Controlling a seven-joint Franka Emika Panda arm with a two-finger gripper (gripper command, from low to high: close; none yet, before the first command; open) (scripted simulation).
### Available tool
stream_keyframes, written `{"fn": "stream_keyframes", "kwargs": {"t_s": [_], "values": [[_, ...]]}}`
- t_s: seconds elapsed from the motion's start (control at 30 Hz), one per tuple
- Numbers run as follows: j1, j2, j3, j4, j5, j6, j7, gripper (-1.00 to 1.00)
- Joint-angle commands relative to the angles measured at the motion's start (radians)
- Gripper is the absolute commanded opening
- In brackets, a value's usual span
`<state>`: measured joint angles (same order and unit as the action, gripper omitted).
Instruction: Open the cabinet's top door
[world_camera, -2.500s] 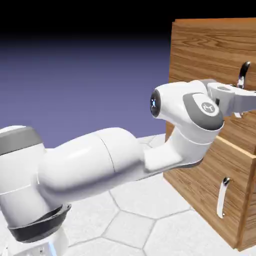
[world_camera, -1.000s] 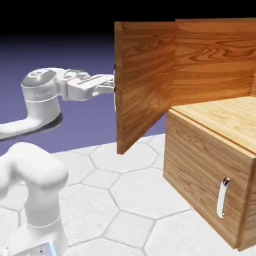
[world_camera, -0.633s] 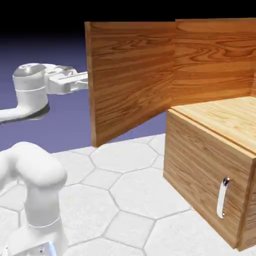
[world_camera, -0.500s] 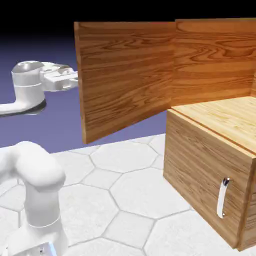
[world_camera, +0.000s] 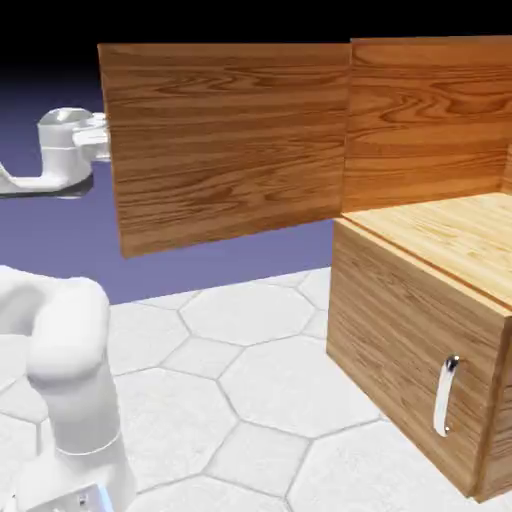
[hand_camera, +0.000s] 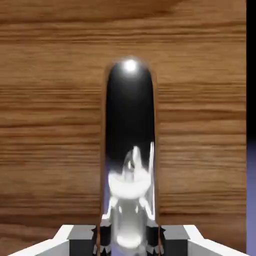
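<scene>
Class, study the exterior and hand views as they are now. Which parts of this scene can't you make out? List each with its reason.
- Gripper fingertips, exterior view: hidden behind the top door.
- Top door's handle, exterior view: on the door's far side; hand view: lower end cut off by the bottom edge.
- Cabinet, exterior view: right part cut off by the picture's edge.

And here behind it all we have a plain blue-violet backdrop (world_camera: 220, 270), deepening as it climbs, and up at the very top of the exterior view it's solid black! Down below, it's a pale floor (world_camera: 270, 390), whitish, laid in large many-sided tiles with smaller four-sided ones between, thin grey joints running all round them. The light falls bright and even across those tiles, the far edge cutting a slanting line against the violet.
</scene>
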<state>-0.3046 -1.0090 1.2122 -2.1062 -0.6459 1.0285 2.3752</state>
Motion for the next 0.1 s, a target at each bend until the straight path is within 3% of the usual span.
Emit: {"fn": "stream_keyframes", "kwargs": {"t_s": [0.0, 0.07], "values": [[-0.036, 0.0, 0.023, 0.034, 0.008, -0.022, -0.005, -1.0], [-0.097, -0.001, 0.06, 0.091, 0.021, -0.056, -0.015, -1.0]]}}
